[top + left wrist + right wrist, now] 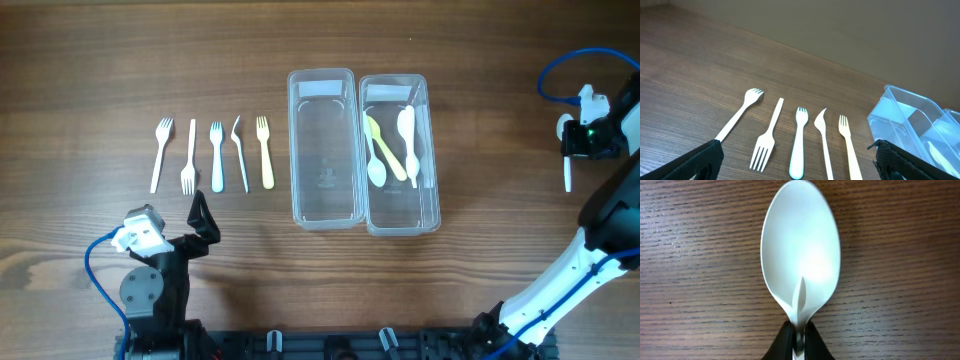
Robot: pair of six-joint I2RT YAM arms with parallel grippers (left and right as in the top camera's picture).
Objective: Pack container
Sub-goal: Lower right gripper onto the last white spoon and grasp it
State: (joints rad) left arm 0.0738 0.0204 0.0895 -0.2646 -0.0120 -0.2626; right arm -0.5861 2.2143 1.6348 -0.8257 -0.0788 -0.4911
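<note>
My right hand [799, 340], matt black at the tips, holds a spoon [800, 255] of smooth, glossy white plastic. Matt brown wood-grain bench [100, 60]; clear glossy plastic containers [296, 150]; left of the containers, smooth plastic forks [216, 156].

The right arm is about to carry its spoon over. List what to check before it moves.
1. Right gripper shut on the white spoon at its handle: ok.
2. Spoon lifted off the table: cannot tell.
3. Spoon container has room beside its four spoons: ok.
4. Left gripper open, by the forks, out of the carry path: ok.
5. Empty container ready for the forks: ok.
</note>
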